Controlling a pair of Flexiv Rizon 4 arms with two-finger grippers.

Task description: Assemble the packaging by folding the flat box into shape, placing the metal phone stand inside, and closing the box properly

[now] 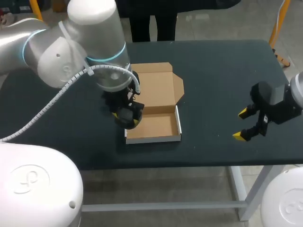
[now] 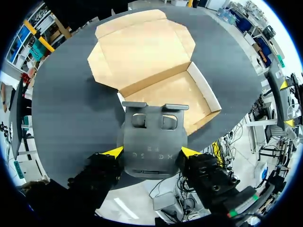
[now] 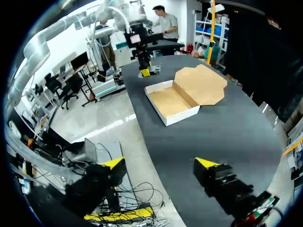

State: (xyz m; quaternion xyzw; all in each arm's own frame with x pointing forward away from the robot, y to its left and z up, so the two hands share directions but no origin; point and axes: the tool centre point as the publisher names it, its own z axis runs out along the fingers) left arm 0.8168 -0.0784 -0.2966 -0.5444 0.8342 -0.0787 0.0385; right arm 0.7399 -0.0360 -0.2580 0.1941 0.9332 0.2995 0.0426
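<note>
The cardboard box (image 1: 154, 128) sat on the dark table (image 1: 213, 80). It was folded into a low tray with white outer walls, and the brown floor of the tray showed. Its lid (image 1: 158, 85) was open. The lid lay flat on the table behind the tray, on the side of the box far from the robot, and the two were joined along one long fold.

The metal phone stand (image 2: 151, 142) was at the box's front left corner. It was a dark grey plate with two holes cut in it. Its far end reached over the edge of the tray. I could not tell if it touched the box.

The left gripper (image 2: 151, 152) held the stand, with one yellow tip pressed on each side of it. This gripper hung just beside the box's left front corner.

The right gripper (image 1: 241, 124) was well apart from the box, off to the box's right and above the table. Its fingers (image 3: 113, 163) were spread wide with nothing between them.
</note>
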